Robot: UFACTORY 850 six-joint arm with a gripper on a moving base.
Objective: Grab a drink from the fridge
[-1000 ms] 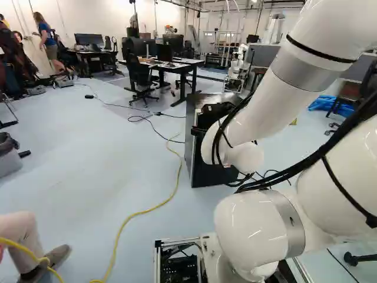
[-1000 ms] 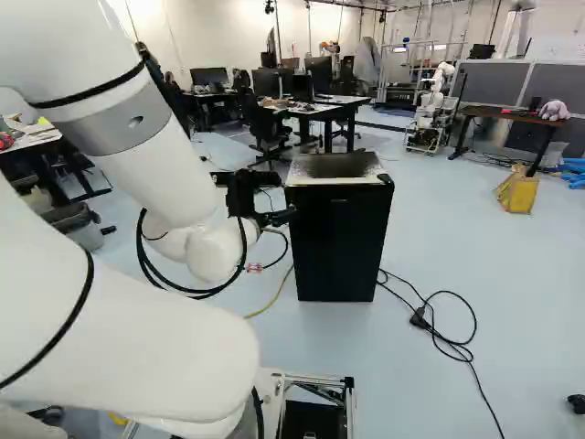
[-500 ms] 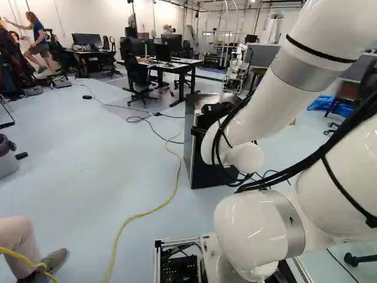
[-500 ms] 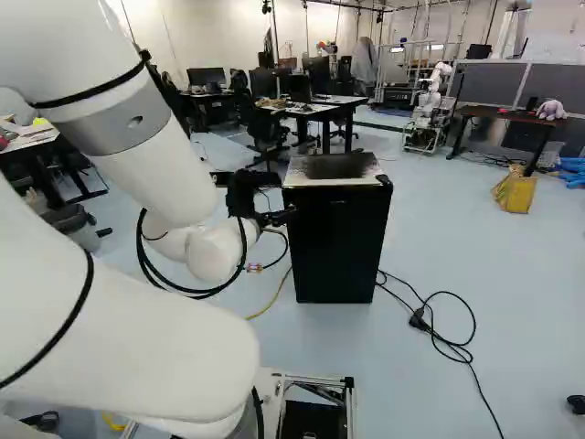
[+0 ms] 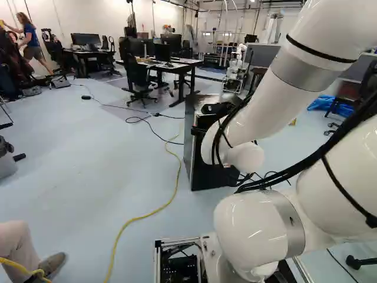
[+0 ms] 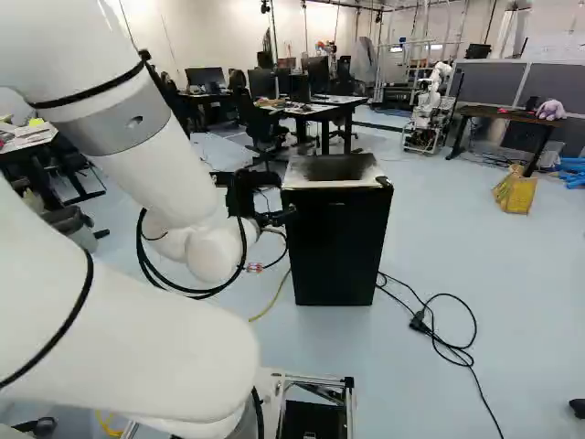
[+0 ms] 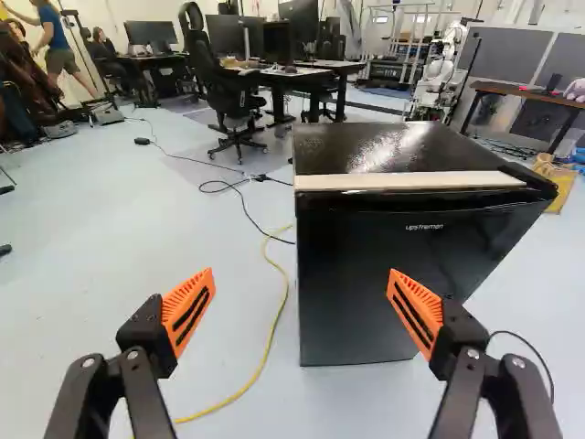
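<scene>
1. Step now, I'd judge: get the door open. Drink isn't visible, prob. inside the small, boxy black fridge (image 7: 384, 151); its flat black door (image 7: 343, 293) looks shut.
2. Black two-finger claw w/ orange pads (image 7: 301, 274) is wide, nothing gripped, just by the fridge's front corner on the yellow floor cable (image 5: 179, 168) side. Contact: can't tell.
3. Hinge prob. at the fridge's opp. front edge, so work this corner. Get one fingertip behind the door edge, below the pale strip (image 7: 411, 180) along the fridge's top front; don't push the door face.
4. Pull slowly, in an arc; a straight yank could slip off or drag the fridge.
5. Leave swing room betw. fridge & white arm (image 6: 164, 174). If base backs up, mind yellow cable + loose black cord (image 6: 445, 343) by fridge.
</scene>
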